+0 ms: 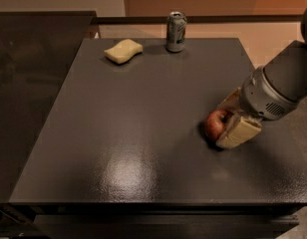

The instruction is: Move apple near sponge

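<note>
Dark table (pixel 143 133), gripper (pixel 223 125) at right side, fingers closing on apple (pixel 213 124), sponge (pixel 123 51) and can (pixel 176 31) well apart at back.

Reading off the table (pixel 143 133) from its middle: sponge (pixel 123 51) sits out at 11 o'clock, close to the far edge. Soda can (pixel 176 31) stands upright at 12 to 1 o'clock, right on the far edge, just to the sponge's right and apart from it. Apple (pixel 214 124) is on the surface around 3 o'clock, well apart from both. The gripper (pixel 222 125) is right at the apple, and its arm (pixel 283 83) reaches in over the right edge.
</note>
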You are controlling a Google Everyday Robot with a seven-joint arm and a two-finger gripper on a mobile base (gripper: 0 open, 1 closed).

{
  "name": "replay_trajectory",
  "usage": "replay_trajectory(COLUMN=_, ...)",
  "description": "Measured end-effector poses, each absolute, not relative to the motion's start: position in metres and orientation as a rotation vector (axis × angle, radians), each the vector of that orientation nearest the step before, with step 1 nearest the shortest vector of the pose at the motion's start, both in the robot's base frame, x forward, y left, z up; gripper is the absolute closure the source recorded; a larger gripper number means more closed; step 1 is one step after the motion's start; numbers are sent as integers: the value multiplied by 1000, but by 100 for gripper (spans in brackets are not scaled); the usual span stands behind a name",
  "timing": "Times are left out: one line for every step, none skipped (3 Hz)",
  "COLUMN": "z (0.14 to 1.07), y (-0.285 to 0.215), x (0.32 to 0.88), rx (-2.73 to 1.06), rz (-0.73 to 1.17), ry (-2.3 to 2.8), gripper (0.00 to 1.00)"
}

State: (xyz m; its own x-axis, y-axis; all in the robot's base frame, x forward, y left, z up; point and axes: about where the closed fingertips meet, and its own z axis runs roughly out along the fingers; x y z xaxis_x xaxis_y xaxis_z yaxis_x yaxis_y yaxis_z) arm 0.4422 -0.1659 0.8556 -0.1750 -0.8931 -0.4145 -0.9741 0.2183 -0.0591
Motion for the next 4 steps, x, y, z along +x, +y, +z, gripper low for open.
replay_trajectory(z=867, y=-164, x=451, rx=-1701, rz=297, ry=2143, gripper=87)
replay_trajectory(z=879, y=-162, x=472, rx=-1661, rz=259, ry=2165, gripper=100)
replay_trajectory(z=887, y=-157, x=501, rx=-1632, rz=228, ry=2175, gripper=100)
replay_trajectory(z=889, y=-152, x=535, rx=-1625, rz=200, ry=2179, gripper=100)
